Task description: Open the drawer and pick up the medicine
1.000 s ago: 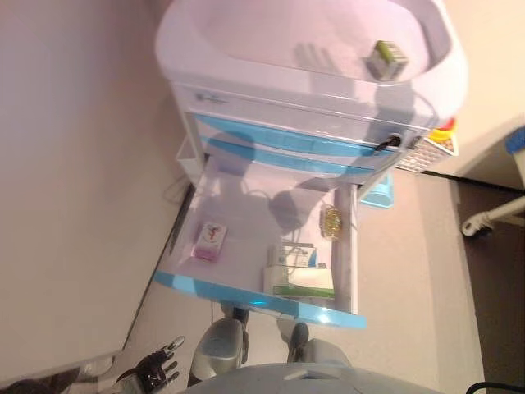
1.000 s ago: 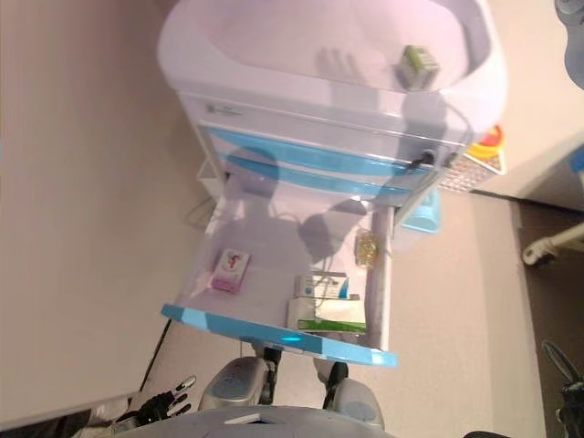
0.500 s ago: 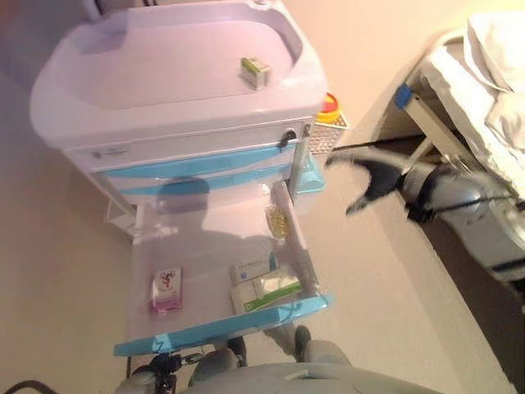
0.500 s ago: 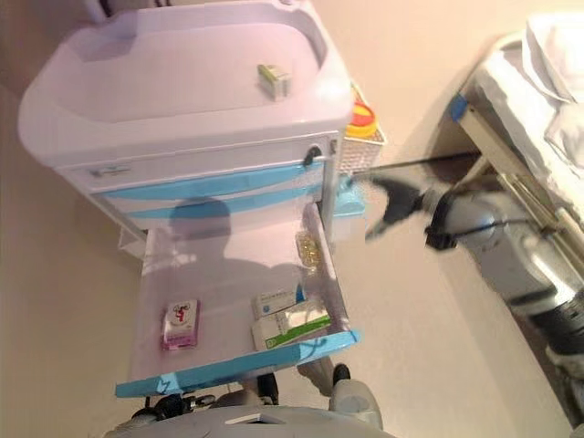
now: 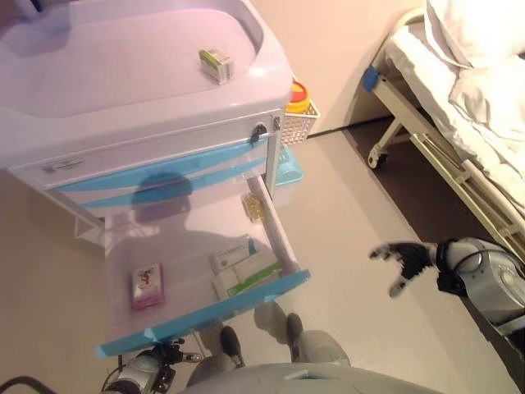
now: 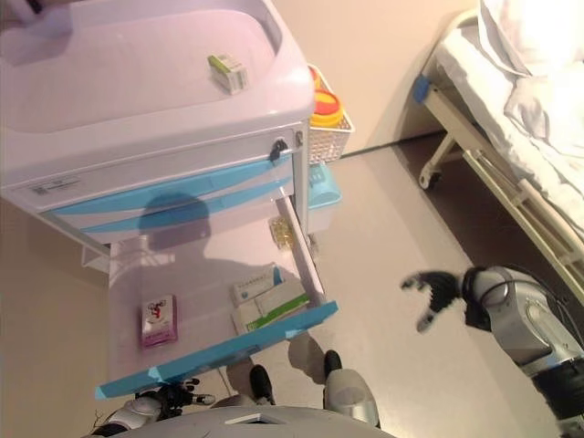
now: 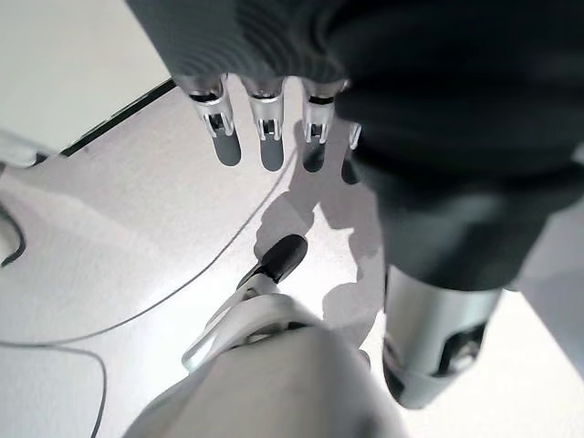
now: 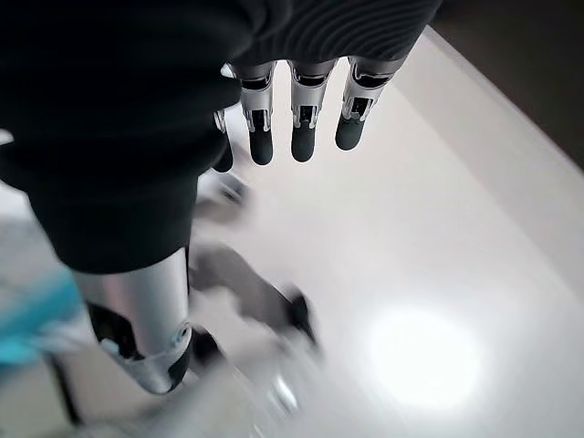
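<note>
From the head views we see the white medical cart (image 5: 123,107) with its lowest drawer (image 5: 189,246) pulled fully out toward us, its blue front edge (image 5: 205,308) the nearest part of the cart. Inside the drawer lie a pink medicine box (image 5: 147,285) near the front at the cart's left side, a white-and-green medicine box (image 5: 246,275) and a white-and-blue box (image 5: 232,254) toward its right wall, and a yellowish blister pack (image 5: 253,207) further back along that wall. A small green box (image 5: 216,65) sits on the cart's top. Bare floor (image 5: 353,213) lies open between the cart's right side and the bed frame (image 5: 426,123); a wire basket (image 5: 297,123) with a yellow container hangs on the cart's right side. Our right hand (image 5: 408,261) hovers over that floor, well apart from the drawer, fingers spread and empty. Our left hand (image 6: 173,398) shows just below the drawer's blue front. In the left wrist view, that hand (image 7: 265,128) has its fingers straight, holding nothing. In the right wrist view, the right hand (image 8: 301,119) is likewise uncurled and empty above the floor.
</note>
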`<state>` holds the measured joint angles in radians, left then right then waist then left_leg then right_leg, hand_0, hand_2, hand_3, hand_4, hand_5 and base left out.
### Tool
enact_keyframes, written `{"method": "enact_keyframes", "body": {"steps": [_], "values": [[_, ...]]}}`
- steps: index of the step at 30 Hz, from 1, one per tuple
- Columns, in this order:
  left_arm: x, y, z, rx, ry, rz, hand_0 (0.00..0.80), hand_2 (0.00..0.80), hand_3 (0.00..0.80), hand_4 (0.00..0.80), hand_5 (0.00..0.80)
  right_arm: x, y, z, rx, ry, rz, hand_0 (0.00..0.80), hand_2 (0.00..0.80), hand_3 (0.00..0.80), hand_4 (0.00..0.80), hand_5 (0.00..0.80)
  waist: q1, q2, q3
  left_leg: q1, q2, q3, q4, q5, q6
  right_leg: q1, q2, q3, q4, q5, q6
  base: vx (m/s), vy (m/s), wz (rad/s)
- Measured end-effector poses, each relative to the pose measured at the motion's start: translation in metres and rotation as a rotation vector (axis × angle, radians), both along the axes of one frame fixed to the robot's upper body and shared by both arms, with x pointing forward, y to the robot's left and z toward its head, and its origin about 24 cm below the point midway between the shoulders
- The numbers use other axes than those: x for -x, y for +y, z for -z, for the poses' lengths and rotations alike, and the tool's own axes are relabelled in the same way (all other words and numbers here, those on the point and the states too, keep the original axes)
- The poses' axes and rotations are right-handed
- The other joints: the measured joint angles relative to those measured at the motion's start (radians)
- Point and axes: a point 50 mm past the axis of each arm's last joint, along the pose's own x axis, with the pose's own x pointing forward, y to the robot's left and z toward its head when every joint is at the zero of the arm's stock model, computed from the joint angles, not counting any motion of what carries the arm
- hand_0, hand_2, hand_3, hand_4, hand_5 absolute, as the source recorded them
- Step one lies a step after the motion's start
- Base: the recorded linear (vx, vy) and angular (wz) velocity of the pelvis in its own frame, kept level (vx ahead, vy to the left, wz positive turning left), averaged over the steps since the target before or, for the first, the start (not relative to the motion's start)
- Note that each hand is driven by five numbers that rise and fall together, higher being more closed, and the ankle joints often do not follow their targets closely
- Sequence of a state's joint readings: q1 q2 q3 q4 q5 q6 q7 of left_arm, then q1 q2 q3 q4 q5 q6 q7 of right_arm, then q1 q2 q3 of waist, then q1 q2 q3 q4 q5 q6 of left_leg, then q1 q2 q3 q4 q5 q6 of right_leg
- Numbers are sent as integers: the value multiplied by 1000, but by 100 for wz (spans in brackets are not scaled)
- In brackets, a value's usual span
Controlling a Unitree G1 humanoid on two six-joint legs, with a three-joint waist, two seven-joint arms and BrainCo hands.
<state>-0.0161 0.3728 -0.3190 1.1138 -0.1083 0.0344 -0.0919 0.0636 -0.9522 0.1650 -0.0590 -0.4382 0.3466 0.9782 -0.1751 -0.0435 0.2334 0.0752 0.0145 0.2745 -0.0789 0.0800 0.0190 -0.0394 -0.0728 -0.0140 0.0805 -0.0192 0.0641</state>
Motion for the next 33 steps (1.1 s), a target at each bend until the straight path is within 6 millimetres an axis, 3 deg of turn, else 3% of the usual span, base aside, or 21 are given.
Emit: {"method": "enact_keyframes", "body": {"steps": [7,12,16,22,33], "values": [[-39,27,-23,-80,-75,104,0,0,0,0,0,41,-25,64,-18,263,207,0,0,0,0,0,-27,7,51,16,2,29,1,-4,-2,-5,12,28,11,1,-1,23,65,-12],[-77,48,-50,-114,-151,138,0,0,0,0,0,58,-33,94,0,215,345,0,0,0,0,0,-59,23,81,23,-2,45,1,-10,-4,-10,10,41,23,1,-1,14,102,-9],[-107,54,-72,-124,-222,159,0,0,0,0,0,60,-23,106,-73,140,424,0,0,0,0,0,-83,44,100,24,-2,66,1,-14,-7,-25,15,66,33,1,-1,-3,88,-18],[-142,60,-103,-147,-322,177,0,0,0,0,0,61,-26,114,-62,34,504,0,0,0,0,0,-117,61,114,22,-4,90,5,-21,-7,-41,19,89,42,5,-6,-25,84,-13],[-158,84,-131,-162,-389,49,0,0,0,0,0,70,-26,128,-29,-34,576,0,0,0,0,0,-129,69,128,23,-11,93,17,-31,-6,-38,15,90,50,5,-6,-2,20,-1]]}}
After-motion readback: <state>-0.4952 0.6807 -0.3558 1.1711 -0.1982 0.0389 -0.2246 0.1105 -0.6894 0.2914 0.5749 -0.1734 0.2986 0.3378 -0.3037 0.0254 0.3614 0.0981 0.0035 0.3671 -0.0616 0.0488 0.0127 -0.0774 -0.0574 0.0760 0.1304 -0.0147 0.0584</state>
